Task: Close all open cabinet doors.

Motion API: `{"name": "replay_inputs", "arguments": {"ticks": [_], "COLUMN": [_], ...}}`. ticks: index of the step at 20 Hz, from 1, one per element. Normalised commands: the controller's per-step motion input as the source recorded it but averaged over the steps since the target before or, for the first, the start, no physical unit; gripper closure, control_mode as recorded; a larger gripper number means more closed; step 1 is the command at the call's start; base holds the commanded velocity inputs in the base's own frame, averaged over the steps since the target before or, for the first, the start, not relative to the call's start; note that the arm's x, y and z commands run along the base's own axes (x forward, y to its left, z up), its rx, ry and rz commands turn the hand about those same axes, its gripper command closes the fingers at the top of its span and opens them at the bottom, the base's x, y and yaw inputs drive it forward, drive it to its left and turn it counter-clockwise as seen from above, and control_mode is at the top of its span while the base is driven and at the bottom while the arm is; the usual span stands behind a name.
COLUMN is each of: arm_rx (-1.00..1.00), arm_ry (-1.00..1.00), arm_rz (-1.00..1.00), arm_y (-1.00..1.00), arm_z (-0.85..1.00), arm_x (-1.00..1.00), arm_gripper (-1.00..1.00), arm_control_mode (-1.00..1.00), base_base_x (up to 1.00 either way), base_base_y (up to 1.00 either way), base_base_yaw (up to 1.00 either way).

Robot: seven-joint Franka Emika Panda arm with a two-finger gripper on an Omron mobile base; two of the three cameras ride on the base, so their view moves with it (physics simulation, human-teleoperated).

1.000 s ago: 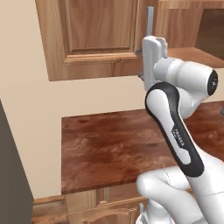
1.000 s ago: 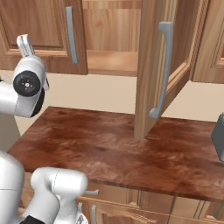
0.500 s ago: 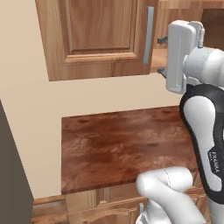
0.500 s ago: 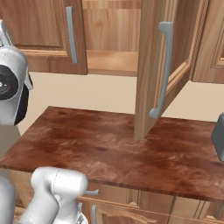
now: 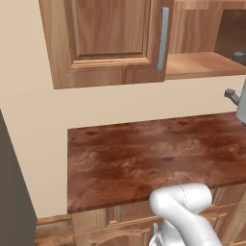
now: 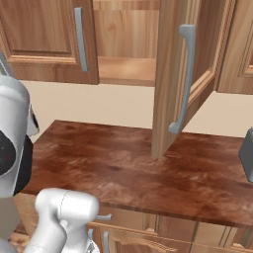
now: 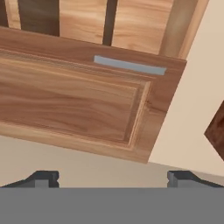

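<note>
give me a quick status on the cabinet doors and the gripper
Gripper open, empty, facing the closed left door. Right door swung wide open over the counter. Nothing blocking its swing.

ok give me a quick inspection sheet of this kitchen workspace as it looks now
surface: brown wooden counter, bare where visible
job's things: left cabinet door shut flat; right cabinet door swung out wide over the counter, shelf exposed between them
clutter: dark grey object at the counter's right edge, cut off, cannot identify
grippers: gripper open, facing the shut door, holding nothing
cables: nothing seen
surroundings: beige wall, base cabinets below
</note>
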Motion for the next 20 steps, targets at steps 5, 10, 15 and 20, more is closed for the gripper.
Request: {"name": "replay_inputs", "arguments": {"ticks": [5, 10, 15, 20], "arm_rx": [0.00, 0.00, 0.01, 0.01], "arm_ry": [-0.07, -0.02, 0.00, 0.04], "arm_rz": [0.00, -0.05, -0.14, -0.11], "arm_y": [-0.53, -0.55, -0.78, -0.80], "arm_z": [0.00, -0.07, -0.10, -0.08], "arm_x": [-0.95, -0.49, -0.09, -0.07], "arm_gripper": [-1.00, -1.00, -1.00, -1.00], "arm_control_mode": [-1.00, -1.00, -1.00, -1.00], "base_base_x": [0.00, 0.00, 0.00, 0.00], "base_base_y": [0.00, 0.00, 0.00, 0.00], "base_base_yaw": [0.00, 0.00, 0.00, 0.00]}}
